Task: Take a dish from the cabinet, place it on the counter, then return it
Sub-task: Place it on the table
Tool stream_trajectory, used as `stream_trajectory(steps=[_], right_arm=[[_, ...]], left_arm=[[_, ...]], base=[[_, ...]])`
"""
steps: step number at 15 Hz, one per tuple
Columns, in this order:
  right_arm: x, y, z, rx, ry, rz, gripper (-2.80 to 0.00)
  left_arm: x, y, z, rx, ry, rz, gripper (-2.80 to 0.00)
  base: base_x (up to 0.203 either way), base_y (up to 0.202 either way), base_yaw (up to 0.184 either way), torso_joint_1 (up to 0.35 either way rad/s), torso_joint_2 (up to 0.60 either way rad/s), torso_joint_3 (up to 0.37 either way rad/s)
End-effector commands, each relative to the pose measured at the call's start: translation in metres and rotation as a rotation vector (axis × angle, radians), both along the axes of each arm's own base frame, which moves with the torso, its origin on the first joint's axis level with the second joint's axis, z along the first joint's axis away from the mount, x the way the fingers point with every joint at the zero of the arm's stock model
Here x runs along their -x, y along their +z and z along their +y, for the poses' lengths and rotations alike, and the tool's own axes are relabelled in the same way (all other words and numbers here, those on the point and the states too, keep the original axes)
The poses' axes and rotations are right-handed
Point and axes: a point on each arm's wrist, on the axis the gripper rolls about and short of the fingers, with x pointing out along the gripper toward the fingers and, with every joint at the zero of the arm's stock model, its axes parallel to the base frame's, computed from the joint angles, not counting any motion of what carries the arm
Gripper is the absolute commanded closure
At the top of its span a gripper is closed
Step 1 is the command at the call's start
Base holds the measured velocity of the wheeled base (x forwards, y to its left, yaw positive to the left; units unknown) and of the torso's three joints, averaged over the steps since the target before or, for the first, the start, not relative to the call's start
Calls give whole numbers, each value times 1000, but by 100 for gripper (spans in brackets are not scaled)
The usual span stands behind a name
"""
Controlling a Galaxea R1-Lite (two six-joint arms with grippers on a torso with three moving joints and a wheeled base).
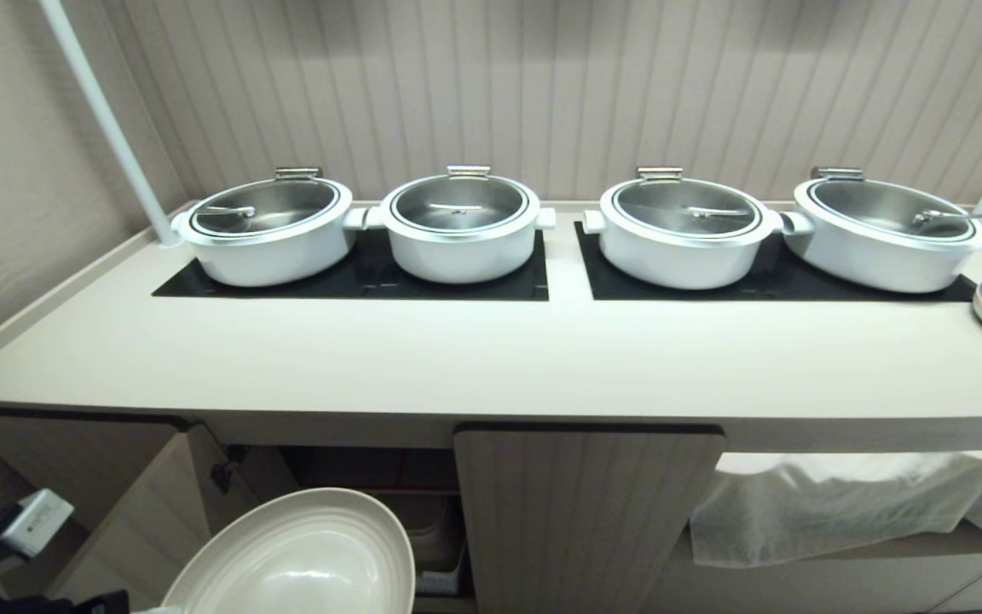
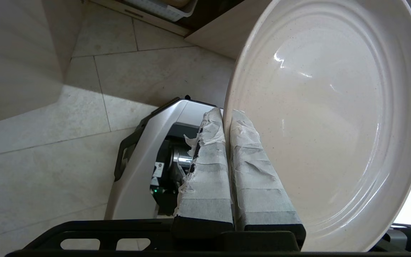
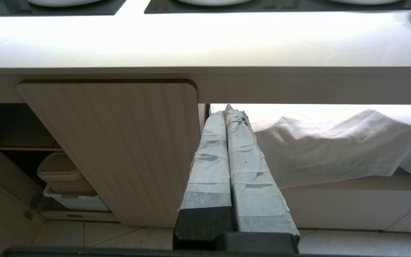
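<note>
"Where is the plain off-white round plate (image 1: 299, 558)?"

"At the bottom left of the head view, low down by the open beige fluted cabinet (image 1: 589, 512). The left gripper (image 2: 227, 117) has its taped jaws clenched on the plate's rim. The plate stands on its edge, tilted."

"Where does it need to go?"

"Up, I think. The long cream-white bench (image 1: 457, 358) is above the plate, across the middle of the picture."

"Is there room?"

"Yes, a bare strip in front of the four white pots with glass lids (image 1: 461, 226). The plate must lie flat first."

"And the other arm?"

"The right gripper (image 3: 228, 114) is parked by the white cloth (image 3: 334, 142), jaws closed on nothing. The left is nearer."
</note>
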Motion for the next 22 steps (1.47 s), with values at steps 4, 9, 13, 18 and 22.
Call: stream_trajectory(steps=[4, 9, 13, 18, 22], right_arm=[[0, 0, 0, 0, 0, -1, 0], [0, 0, 0, 0, 0, -1, 0], [0, 0, 0, 2, -2, -1, 0], [0, 0, 0, 0, -2, -1, 0], [0, 0, 0, 0, 0, 2, 0]], left_arm=[[0, 0, 0, 4, 1, 3, 0], [0, 0, 0, 3, 3, 1, 0], [-1, 1, 0, 4, 2, -1, 0], [-2, 0, 0, 4, 2, 3, 0], [-5, 3, 0, 3, 3, -4, 0]], base=[[0, 0, 0, 117, -230, -117], [0, 0, 0, 89, -174, -86], [0, 0, 0, 80, -151, -73], [0, 0, 0, 32, -65, -31], [0, 0, 0, 0, 0, 0]])
